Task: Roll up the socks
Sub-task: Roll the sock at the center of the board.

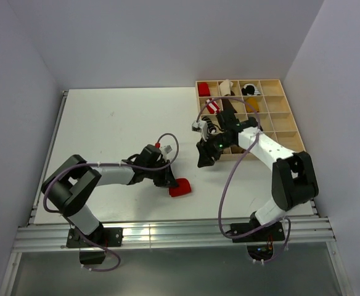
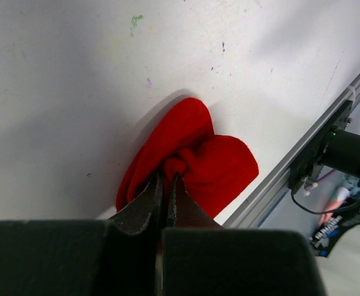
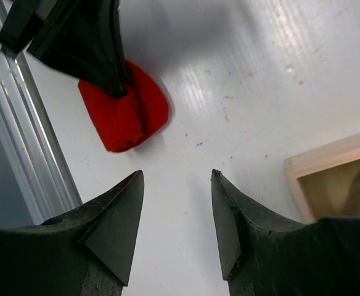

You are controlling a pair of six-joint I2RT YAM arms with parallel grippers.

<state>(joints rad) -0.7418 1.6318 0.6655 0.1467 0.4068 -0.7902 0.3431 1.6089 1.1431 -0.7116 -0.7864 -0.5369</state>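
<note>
Table (image 1: 118, 123): a white surface with faint specks is seen. An aluminium rail (image 1: 167, 233) is run along its near edge, at the bottom of the top view.
Wooden tray (image 1: 269, 81): set at the upper right of the top view and divided into compartments. Sock bundles are lodged in its upper cells, among them a red-and-white striped bundle (image 1: 213, 106), a black bundle (image 1: 250, 90) and a mustard bundle (image 1: 252, 106).
Right gripper (image 1: 204, 161): held with jaws apart and nothing between them, above bare table just left of the tray.
Left gripper (image 1: 171, 183): clamped tight on a bunched fold of the red sock.
Red sock (image 1: 181, 187): found low and centre in the top view, near the rail, partly folded over itself. White marks cannot be made out.
Step in hand: judged to be the roll of the red sock. The pinched fold should be turned over the loose fabric while the free end is pinned flat by the right gripper.
Obstacles: the rail lies close, so fabric could be dragged onto it. Part of the sock is hidden from the right wrist view by the left fingers.
</note>
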